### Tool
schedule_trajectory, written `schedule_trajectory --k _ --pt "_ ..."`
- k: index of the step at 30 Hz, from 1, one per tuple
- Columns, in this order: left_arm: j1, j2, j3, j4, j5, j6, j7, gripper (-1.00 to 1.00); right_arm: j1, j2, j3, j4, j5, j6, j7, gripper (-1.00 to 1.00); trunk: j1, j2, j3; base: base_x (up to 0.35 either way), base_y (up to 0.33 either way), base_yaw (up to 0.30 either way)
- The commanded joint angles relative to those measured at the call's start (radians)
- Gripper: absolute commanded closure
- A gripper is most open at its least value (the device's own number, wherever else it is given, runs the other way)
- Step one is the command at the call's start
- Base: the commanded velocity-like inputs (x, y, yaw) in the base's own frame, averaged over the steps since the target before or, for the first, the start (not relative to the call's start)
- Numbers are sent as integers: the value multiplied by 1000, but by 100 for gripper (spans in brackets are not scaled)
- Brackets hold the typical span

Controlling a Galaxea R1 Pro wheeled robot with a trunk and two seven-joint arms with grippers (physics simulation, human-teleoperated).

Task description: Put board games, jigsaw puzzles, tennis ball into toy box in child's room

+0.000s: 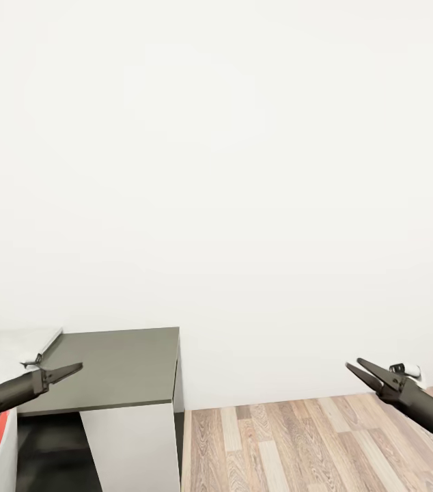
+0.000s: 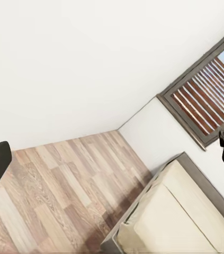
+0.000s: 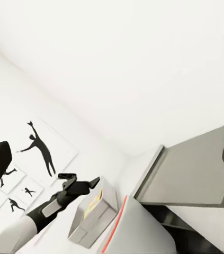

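Head view: mostly blank white wall [image 1: 230, 171], w/ wood floor [image 1: 312, 444] at lower right. At lower left a dark grey cabinet [image 1: 117, 369] stands against the wall, flat top bare, white front panel below. Just left of it, a strip of light-grey surface [image 1: 1, 348] runs off frame, w/ a thin grey edge where the two meet.

Left tool [image 1: 63, 373] hangs over the cabinet's near-left corner, tips pointing right; jaws are spread open w/ nothing between them. Right tool [image 1: 363, 372] hangs over the floor at far right, jaws spread in a narrow V, released, holding nothing.

Left wrist view: wood floor [image 2: 59, 185] meeting a white room corner, a window w/ slatted brown blind [image 2: 204, 95] on the right-hand wall, and the bed [image 2: 175, 222], a beige mattress in a grey frame, below the window. No toys show on the part of the bed in view.

Right wrist view: the cabinet's grey top [image 3: 196, 169] against the white wall, and the left arm w/ its tool [image 3: 82, 185] reaching out. Behind it, black silhouette pictures [image 3: 40, 148] of dancing figures hang on the wall. A grey box [image 3: 93, 214] w/ a yellow-red patch sits under the left tool; what it is, can't tell.
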Motion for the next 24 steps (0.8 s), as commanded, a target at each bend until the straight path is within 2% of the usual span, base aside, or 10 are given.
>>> schedule_trajectory --k 1,5,6,11,12,13,17,18,24 --pt "3 -5 -2 -2 -2 10 -4 -100 0 3 1 -1 -6 10 -25 -100 0 -1 0 -2 0 0" --pt "16 -25 -21 -9 -4 9 -4 -100 0 19 4 -4 -7 16 -131 -100 0 -1 0 -1 0 0" --pt "22 -32 -33 -11 -5 8 -4 -100 0 28 6 -3 -7 18 -185 -100 0 -1 0 0 0 0" --pt "37 -44 -72 -13 -6 7 -4 -100 -1 58 11 0 -7 20 -322 -100 0 -1 0 0 0 0" --pt "42 -47 -86 -13 -6 3 -4 -100 -1 74 19 1 -5 21 -379 -100 0 -1 0 0 0 0" --pt "46 -49 -92 -13 -6 1 -4 -100 -2 81 24 1 -2 21 -408 -100 0 -1 0 0 0 0" --pt "63 -60 -107 -12 -7 -14 -4 -100 -2 100 47 0 17 21 -513 -100 0 -1 0 0 0 0" --pt "73 -68 -111 -12 -7 -19 -4 -100 -2 105 58 0 31 21 -557 -100 0 -1 0 0 0 0" --pt "104 -111 -118 -12 -18 -26 -4 -100 -2 112 87 3 85 17 -647 -100 0 -1 0 0 0 0"
